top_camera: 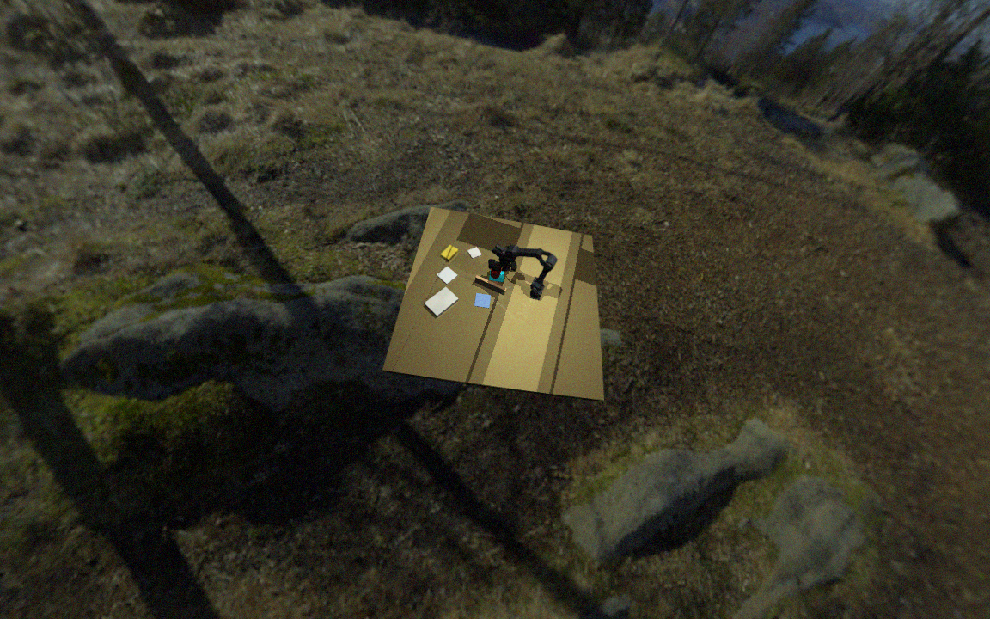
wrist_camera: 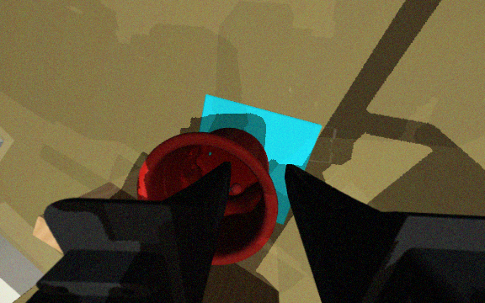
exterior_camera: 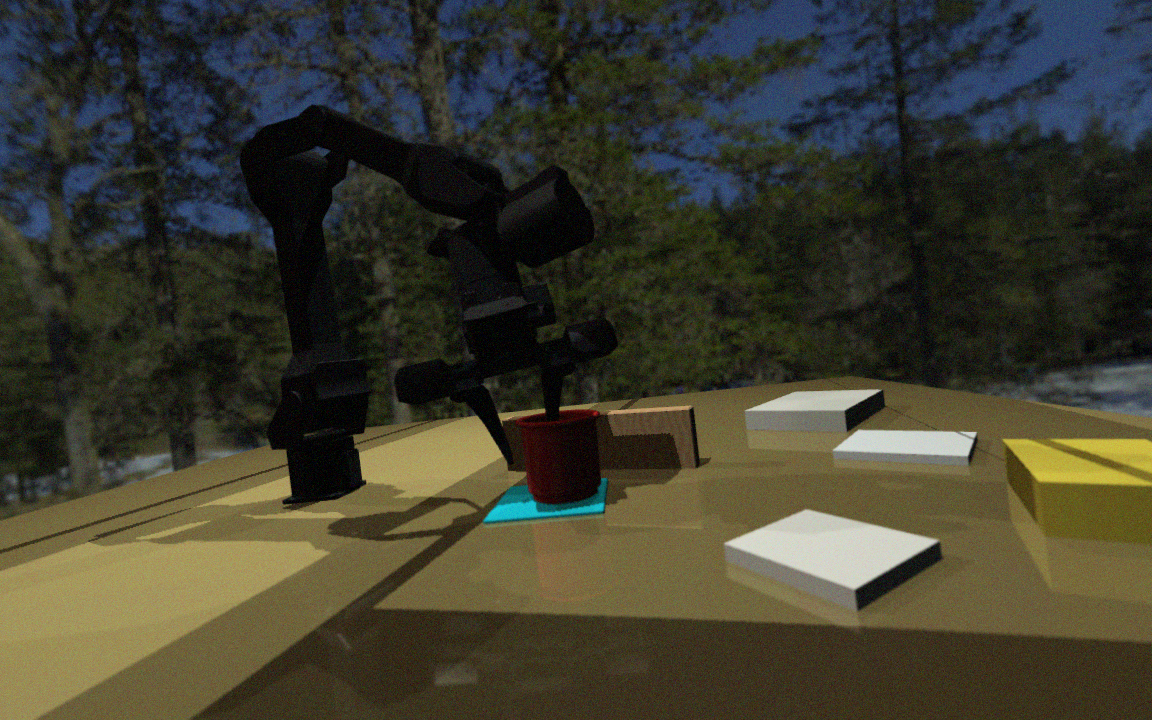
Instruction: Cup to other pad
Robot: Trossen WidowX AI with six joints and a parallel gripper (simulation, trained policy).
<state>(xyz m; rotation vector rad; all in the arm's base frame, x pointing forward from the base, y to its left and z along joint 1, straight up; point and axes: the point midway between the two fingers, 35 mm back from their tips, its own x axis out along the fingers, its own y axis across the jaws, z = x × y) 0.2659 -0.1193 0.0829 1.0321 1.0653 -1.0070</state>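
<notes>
The red cup (top_camera: 494, 272) (exterior_camera: 562, 461) (wrist_camera: 269, 210) stands nearly upright on the cyan pad (exterior_camera: 508, 510) (wrist_camera: 289, 135). My gripper (exterior_camera: 532, 440) (wrist_camera: 258, 169) is open around the cup's wall: one finger reaches down inside the cup, the other is outside, with a gap to the wall in the wrist view. One reddish marble (wrist_camera: 236, 188) shows dimly inside the cup; the finger and shadow hide much of the inside. No marble shows on the table. The blue pad (top_camera: 482, 300) has nothing on it.
A wooden block (top_camera: 490, 285) (exterior_camera: 652, 438) stands between the two pads, behind the cup in the exterior view. White slabs (exterior_camera: 831, 550) (exterior_camera: 907, 445) (exterior_camera: 813, 409) and a yellow block (top_camera: 449, 252) (exterior_camera: 1099, 501) lie on the side away from the arm's base.
</notes>
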